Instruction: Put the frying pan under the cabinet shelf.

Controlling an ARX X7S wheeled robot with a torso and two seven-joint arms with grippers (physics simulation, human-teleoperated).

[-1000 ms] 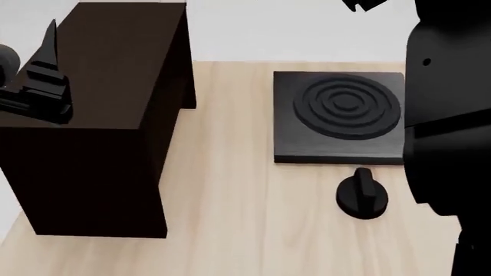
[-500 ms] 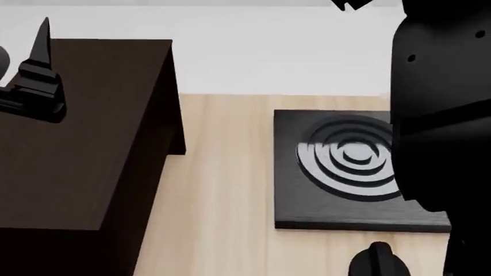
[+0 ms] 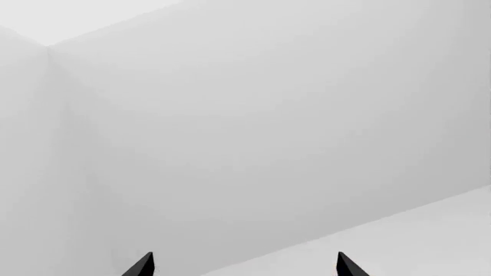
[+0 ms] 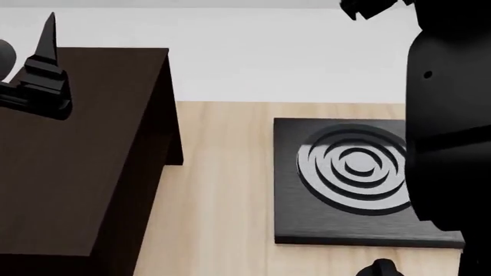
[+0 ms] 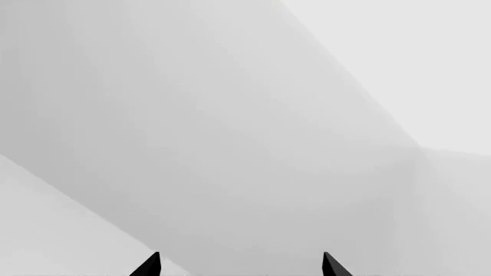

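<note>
The frying pan is not in any view. The dark brown cabinet shelf [image 4: 77, 167] fills the left of the head view, seen from above. My left gripper [image 3: 244, 265] is raised over the cabinet's far left part; one pointed finger [image 4: 48, 34] shows in the head view. Its fingertips are wide apart and empty, facing only blank pale wall. My right gripper [image 5: 239, 264] is also open and empty, facing blank wall. My right arm [image 4: 449, 115] is a large black mass at the head view's right edge.
A square black burner plate [image 4: 295, 221] with concentric rings lies on the light wooden table [image 4: 218, 201], right of the cabinet. A black knob [image 4: 380, 269] shows at the bottom edge. A pale wall stands behind the table.
The head view has tilted upward: the cabinet, burner plate and knob sit lower in the picture, and more wall shows. Both grippers stay open and empty.
</note>
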